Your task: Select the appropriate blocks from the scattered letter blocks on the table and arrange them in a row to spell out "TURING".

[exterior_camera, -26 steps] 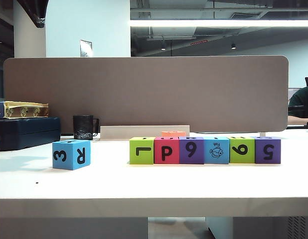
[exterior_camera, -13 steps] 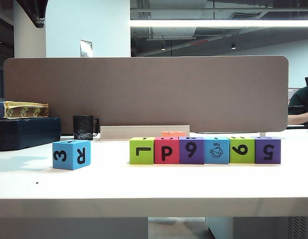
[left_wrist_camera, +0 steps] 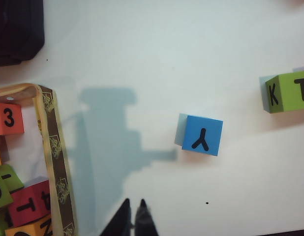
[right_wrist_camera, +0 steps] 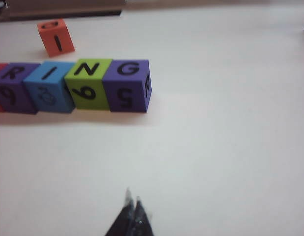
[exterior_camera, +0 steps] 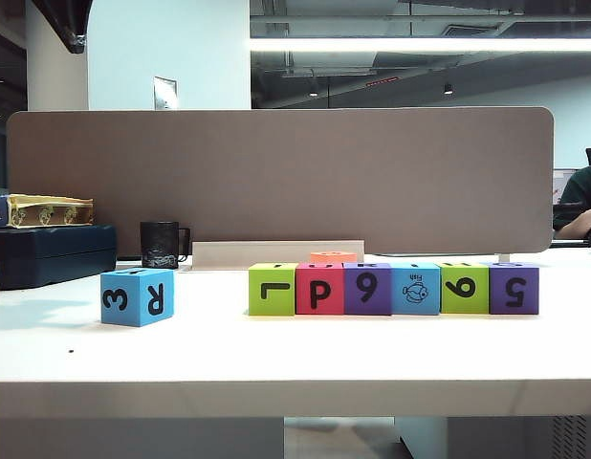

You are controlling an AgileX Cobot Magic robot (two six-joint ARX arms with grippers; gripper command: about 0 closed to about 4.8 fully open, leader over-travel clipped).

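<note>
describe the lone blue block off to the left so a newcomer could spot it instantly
On the white table, find the row of six blocks before the divider panel. Left of it, standing apart, sits the blue block; its front faces show a sideways 3 and an R.

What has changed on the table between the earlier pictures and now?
Nothing visibly changed on the table. The row of six letter blocks and the lone blue block stay in place. Both the left gripper and the right gripper are shut and empty.

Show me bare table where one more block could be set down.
Free: the table in front of the six-block row, and between that row and the lone blue block. Crowded: behind the row, where an orange block sits.
</note>
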